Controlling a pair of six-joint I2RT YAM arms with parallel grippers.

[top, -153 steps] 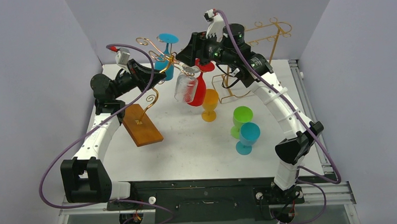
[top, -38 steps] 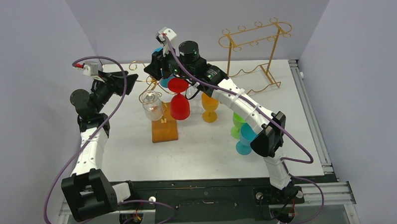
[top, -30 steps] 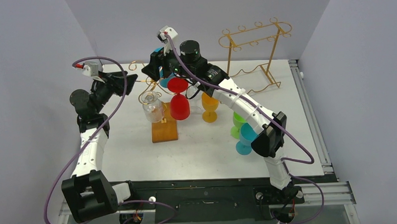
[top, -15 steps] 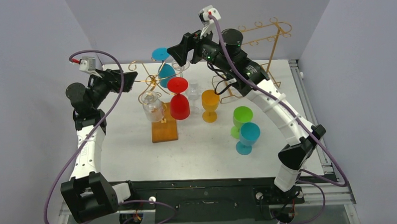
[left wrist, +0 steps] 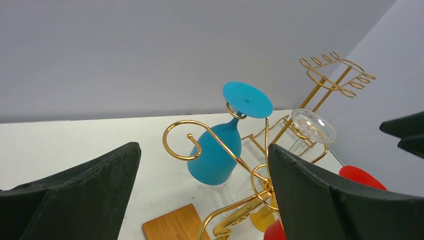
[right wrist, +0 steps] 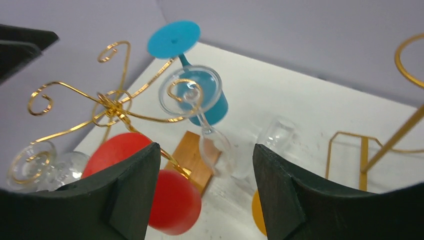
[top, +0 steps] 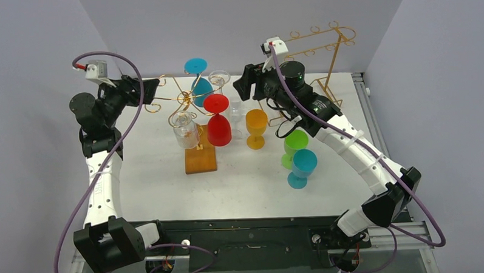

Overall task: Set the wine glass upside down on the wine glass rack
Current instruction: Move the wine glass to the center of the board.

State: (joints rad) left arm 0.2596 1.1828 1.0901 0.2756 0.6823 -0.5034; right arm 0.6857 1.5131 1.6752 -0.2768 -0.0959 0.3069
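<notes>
**Step in hand (judgement):** placement complete, grippers clear. Locate the clear wine glass hanging bowl-down on the wine glass rack, round foot caught in a curled spiral arm on the right side of the tree, just beside the teal glass.

**Gripper state:** read the left gripper as spread wide and empty, just left of the rack's arms. Read the right gripper as parted too, grasping nothing, near the hung glass but apart from it.

**Next move (judgement):** if more hanging is required, select an upright glass from the table: orange glass, green glass or blue glass. Grasp at the stem, invert, slide the stem into a free spiral. Keep clear of hung glasses; expect swing on contact.

**Materials:** thin gold wire, wavy stem, tight curls; flat rectangular wooden base, brown and smooth. Clear glass transparent, glossy. Red glass saturated, glossy. Ribbed clear glass on the near left arm.
</notes>
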